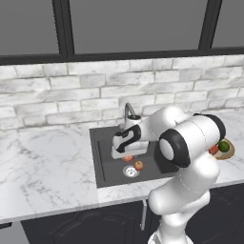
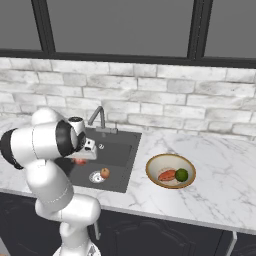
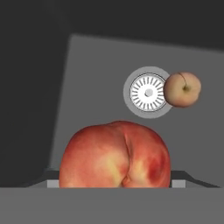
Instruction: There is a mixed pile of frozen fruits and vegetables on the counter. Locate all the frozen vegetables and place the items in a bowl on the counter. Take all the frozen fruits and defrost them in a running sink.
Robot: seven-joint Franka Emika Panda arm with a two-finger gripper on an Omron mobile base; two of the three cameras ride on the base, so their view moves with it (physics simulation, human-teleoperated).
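Observation:
My gripper [image 1: 127,153] [image 3: 116,183] hangs high above the dark grey sink [image 1: 107,143] [image 2: 125,150], shut on a reddish fruit with yellow patches [image 1: 127,158] [image 2: 80,161] [image 3: 114,155]. In the hand view this fruit sits between the two fingertips, above the basin floor. A second, tan-red fruit [image 1: 138,165] [image 2: 105,172] [image 3: 183,89] lies on the sink floor, touching the silver drain [image 1: 130,171] [image 3: 148,92]. On the counter to the right, the wooden-rimmed bowl [image 2: 152,162] [image 1: 232,151] holds the red-orange piece [image 2: 167,175] and the dark green ball [image 2: 181,174] [image 1: 223,146].
The curved grey faucet [image 1: 128,110] [image 2: 97,116] stands at the back of the sink, just behind my hand. White marble counter [image 1: 47,157] [image 2: 220,185] stretches on both sides. A brick wall and dark windows rise behind.

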